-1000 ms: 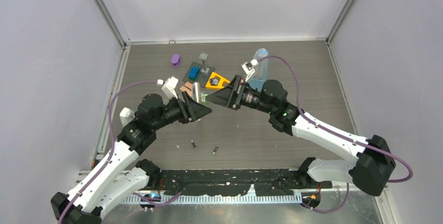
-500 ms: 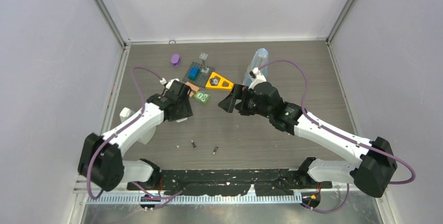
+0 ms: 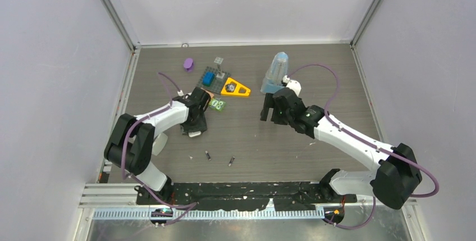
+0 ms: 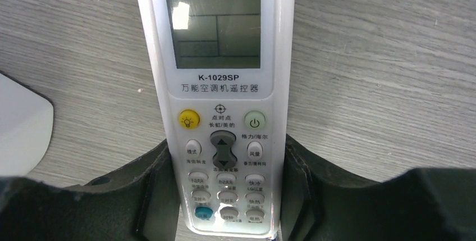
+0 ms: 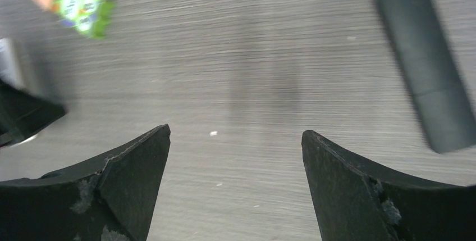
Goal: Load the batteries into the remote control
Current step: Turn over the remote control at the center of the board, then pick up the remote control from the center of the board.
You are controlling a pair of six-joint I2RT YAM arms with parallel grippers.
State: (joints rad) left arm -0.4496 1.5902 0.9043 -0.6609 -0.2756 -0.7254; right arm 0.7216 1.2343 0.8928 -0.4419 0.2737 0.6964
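Barely started imo: nearest the arm bases, two batteries [image 3: 208, 155] lie loose on the table [image 3: 314, 83], and two is all I can count. Further out, the left gripper [image 4: 226, 162] clamps the one remote control [image 4: 219, 83] by its button end, face up, so nothing's loaded. Beyond that the right gripper [image 5: 233, 140] hangs wide and empty near one black strip [image 5: 426, 67].

remote control [image 4: 218, 83] – "universal a/c remote", "k-1029sp"

White arms [image 3: 353, 142] carry black joints [image 3: 396, 176] (purple cables [image 3: 323, 66] alongside) and black pincer fingers [image 5: 129, 185].
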